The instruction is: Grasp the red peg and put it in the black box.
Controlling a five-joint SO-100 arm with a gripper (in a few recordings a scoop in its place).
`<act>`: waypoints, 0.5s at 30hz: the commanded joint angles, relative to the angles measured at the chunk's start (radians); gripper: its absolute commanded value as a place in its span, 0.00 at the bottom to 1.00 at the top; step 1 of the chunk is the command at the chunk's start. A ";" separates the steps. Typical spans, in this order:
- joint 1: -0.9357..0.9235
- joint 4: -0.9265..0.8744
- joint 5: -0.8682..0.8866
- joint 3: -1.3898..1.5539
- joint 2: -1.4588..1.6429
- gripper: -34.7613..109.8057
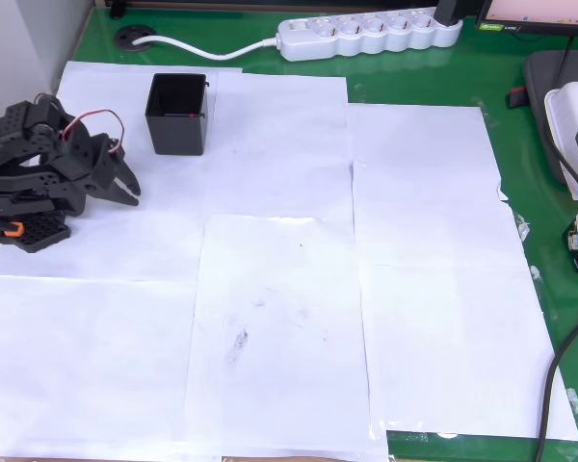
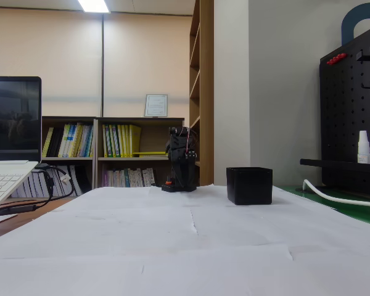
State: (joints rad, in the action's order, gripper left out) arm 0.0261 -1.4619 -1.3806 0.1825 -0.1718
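The arm sits folded just left of the black box (image 1: 178, 130) in the overhead view, and its gripper (image 1: 130, 190) hangs low over the paper below and to the left of the box, pointing away from the arm's base. The fingers look empty. They are drawn close together, but the pictures are too small to tell whether a narrow gap is left between them. No peg lies on the white sheets covering the worktop (image 1: 299, 318). The only candidate for the red peg (image 1: 194, 116) is a small reddish fleck inside the box, against its wall on the side away from the arm, and it is too tiny to be sure of. In the fixed view the box (image 2: 250, 186) stands upright, right of the arm (image 2: 181, 160), its inside hidden. If that fleck is the peg, the placing looks done. Otherwise the next move calls for finding the peg first.
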 commanded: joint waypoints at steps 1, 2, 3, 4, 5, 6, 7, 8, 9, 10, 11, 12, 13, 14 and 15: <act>-0.018 0.002 -0.023 -0.078 -0.014 0.24; -0.023 0.006 -0.025 -0.078 -0.014 0.24; -0.023 -0.009 -0.061 -0.078 -0.015 0.24; -0.026 -0.029 -0.106 -0.078 -0.015 0.24; -0.028 -0.029 -0.106 -0.078 -0.015 0.24; -0.029 -0.029 -0.101 -0.078 -0.015 0.24; -0.037 -0.028 -0.100 -0.078 -0.015 0.24; -0.049 -0.028 -0.098 -0.078 -0.015 0.24; -0.054 -0.029 -0.098 -0.078 -0.015 0.24; -0.055 -0.029 -0.091 -0.078 -0.015 0.24; -0.058 -0.032 -0.097 -0.078 -0.015 0.24; -0.058 -0.032 -0.100 -0.078 -0.015 0.24; -0.058 -0.032 -0.100 -0.078 -0.015 0.24; -0.058 -0.032 -0.100 -0.078 -0.015 0.24; -0.054 -0.032 -0.100 -0.078 -0.015 0.24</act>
State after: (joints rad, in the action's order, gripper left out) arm -0.0077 -1.4343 -1.4634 0.1012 -0.1749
